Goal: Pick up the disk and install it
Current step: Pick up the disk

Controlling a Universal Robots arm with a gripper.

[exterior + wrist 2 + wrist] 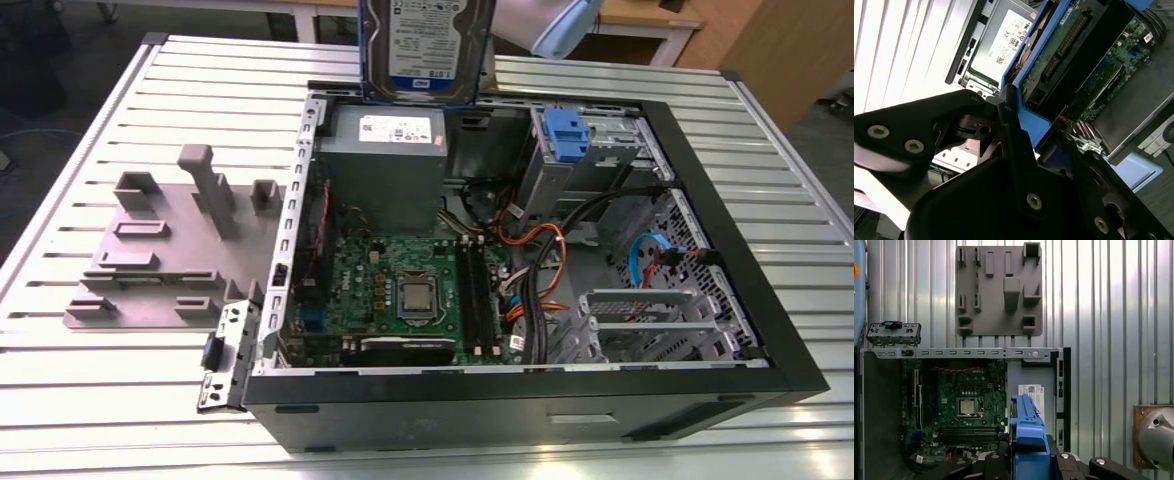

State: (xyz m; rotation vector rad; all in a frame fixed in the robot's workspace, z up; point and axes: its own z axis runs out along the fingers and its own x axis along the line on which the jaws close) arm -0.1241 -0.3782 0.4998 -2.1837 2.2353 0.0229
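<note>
Exterior view has the disk (424, 45) hanging upright over the open computer case (750, 300), just above the grey power supply (387, 170); second wrist view shows jaws clenched on its blue frame (1030, 124)

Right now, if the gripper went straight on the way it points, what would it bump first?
Probably the grey power box inside the computer. The gripper holds the disk above it, so the disk's edge would likely touch first, though depth is unclear.
</note>
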